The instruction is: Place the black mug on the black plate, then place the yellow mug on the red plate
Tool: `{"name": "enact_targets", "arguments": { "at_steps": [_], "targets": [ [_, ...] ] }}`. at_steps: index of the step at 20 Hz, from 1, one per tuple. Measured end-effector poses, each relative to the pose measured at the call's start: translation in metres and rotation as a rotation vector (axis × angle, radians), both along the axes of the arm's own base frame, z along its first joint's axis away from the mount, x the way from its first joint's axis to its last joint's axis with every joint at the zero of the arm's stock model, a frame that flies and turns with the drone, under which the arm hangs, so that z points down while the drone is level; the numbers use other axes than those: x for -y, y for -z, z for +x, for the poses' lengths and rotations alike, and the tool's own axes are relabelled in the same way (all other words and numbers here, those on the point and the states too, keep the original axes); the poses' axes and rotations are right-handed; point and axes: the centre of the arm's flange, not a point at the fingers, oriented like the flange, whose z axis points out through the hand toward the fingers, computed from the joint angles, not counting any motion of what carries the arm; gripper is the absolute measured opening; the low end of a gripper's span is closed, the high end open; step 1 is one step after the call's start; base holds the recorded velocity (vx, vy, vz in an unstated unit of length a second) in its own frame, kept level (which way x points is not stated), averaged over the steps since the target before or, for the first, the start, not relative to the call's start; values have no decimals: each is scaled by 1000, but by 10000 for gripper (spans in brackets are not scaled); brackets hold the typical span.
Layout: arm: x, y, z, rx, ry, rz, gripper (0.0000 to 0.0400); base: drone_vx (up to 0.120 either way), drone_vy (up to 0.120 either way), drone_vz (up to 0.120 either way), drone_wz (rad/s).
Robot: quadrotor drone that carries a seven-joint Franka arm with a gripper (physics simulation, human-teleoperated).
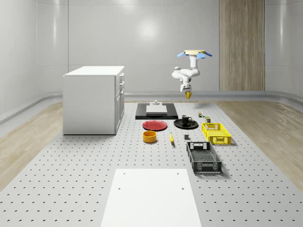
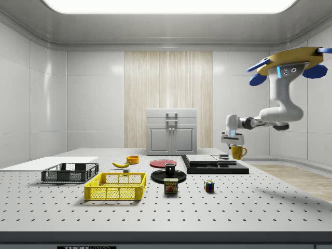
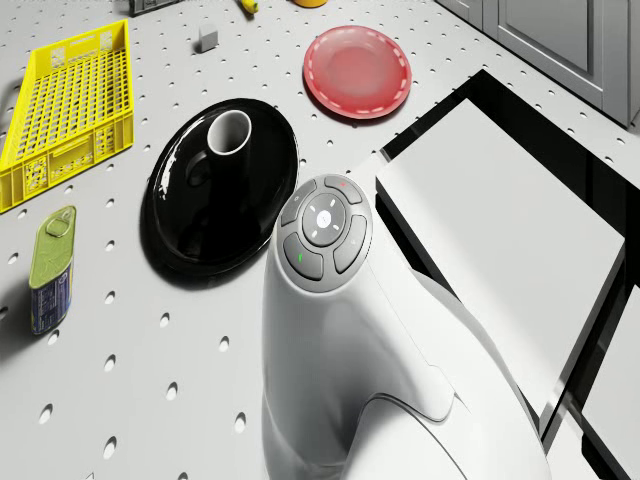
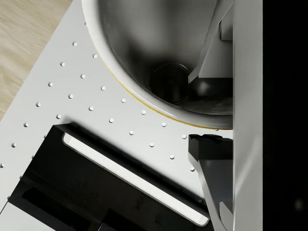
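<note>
The small black mug is already sitting on the glossy black plate, so half looks done. The drone is hovering above the table's far end, its gripper pinching the yellow mug by its rim, aloft. The flat red plate is waiting bare. The yellow mesh crate and black mesh crate are standing empty.

Perforated grey table is loaded with white cabinet, black slab, red plate, black plate, orange bowl, banana, yellow basket, black basket, white sheet.
</note>
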Motion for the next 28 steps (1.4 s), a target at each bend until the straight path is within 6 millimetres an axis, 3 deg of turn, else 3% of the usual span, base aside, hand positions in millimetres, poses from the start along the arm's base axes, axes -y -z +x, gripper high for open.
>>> {"name": "enact_targets", "arguments": {
  "at_steps": [28],
  "targets": [
    [0,0,0,0,20,0,100,120,0,0,0]
  ]
}}
